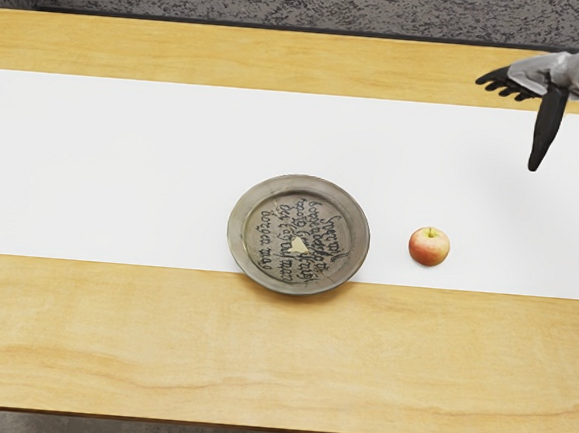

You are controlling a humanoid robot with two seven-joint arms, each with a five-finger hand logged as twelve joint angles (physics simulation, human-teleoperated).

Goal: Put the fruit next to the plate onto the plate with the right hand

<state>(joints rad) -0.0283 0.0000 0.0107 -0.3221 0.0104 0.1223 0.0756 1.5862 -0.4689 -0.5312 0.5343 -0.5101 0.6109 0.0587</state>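
Plate: round, shallow, dull grey metal look, dark script across the well, small pale heart shape at its middle. Apple: small, round, red-yellow skin, lying on the table just right of the plate, not touching it. Table: light wood grain, with a smooth white strip running under the plate. Right hand: grey and black, far up-right of the plate, above the table, fingers spread, holding nothing.
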